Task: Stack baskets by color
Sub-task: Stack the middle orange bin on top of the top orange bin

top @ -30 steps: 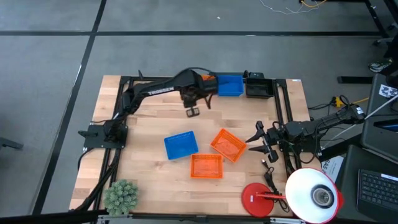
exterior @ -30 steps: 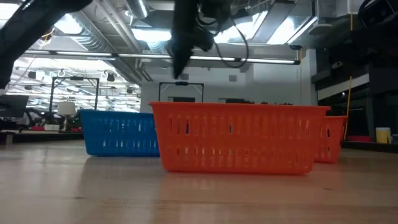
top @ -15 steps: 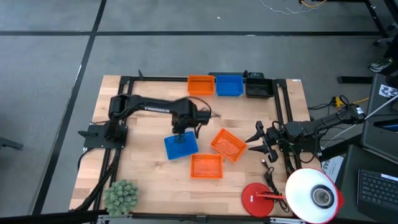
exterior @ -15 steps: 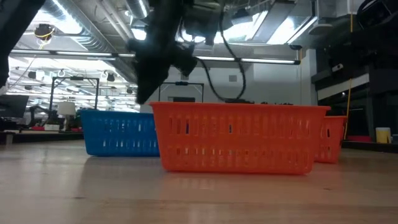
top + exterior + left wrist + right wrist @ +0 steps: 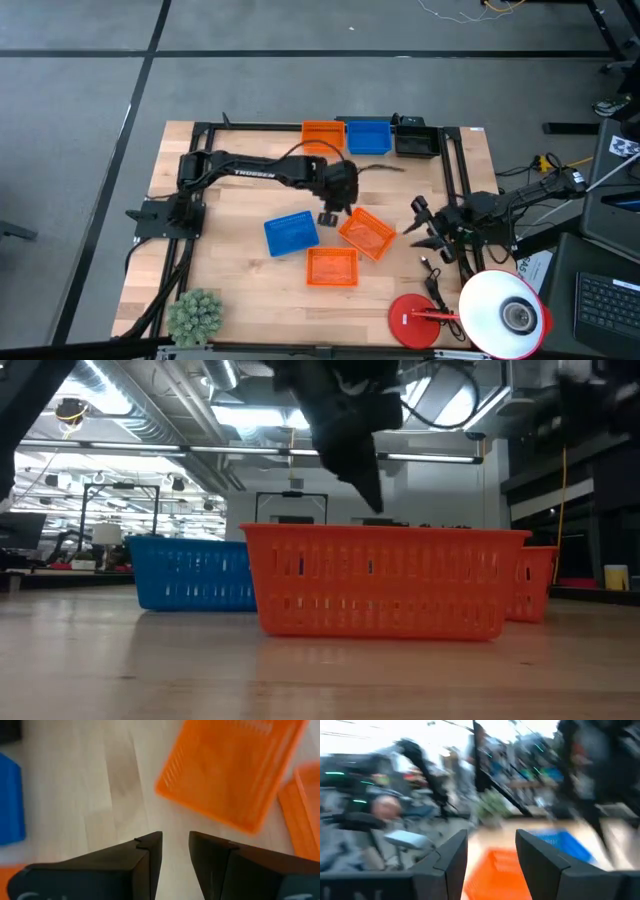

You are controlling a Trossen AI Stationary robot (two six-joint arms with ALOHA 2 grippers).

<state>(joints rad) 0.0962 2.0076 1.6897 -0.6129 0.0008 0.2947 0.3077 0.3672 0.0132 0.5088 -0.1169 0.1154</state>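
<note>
- Wooden table (image 5: 240, 270): three baskets loose mid-table, three more lined along the far edge — orange (image 5: 322, 137), blue (image 5: 368, 137), black (image 5: 416, 140). Whether any of those far ones is already a stack, cannot tell.
- Left arm reaches across the table; left gripper (image 5: 327, 217) hangs with fingers parted and nothing between them, over bare wood between the loose blue basket (image 5: 291, 233) and the tilted orange basket (image 5: 366, 232).
- Tilted orange basket: just beside the left gripper, toward the right arm's side, skewed to the table edges. In the left wrist view its near corner lies ahead of the fingertips (image 5: 150, 845), apart from them.
- Second loose orange basket (image 5: 332, 267) sits square, nearer the front edge, touching or almost touching the tilted one.
- Right gripper (image 5: 430, 232) is rising at the table's right side, jaws apart, empty.
- Step in hand, as I judge it: taking the tilted orange basket. To do it well — turn the wrist to match the skewed wall, straddle one wall with a finger inside and one outside, close on the rim before lifting, and lift clear of the neighbouring orange basket.
</note>
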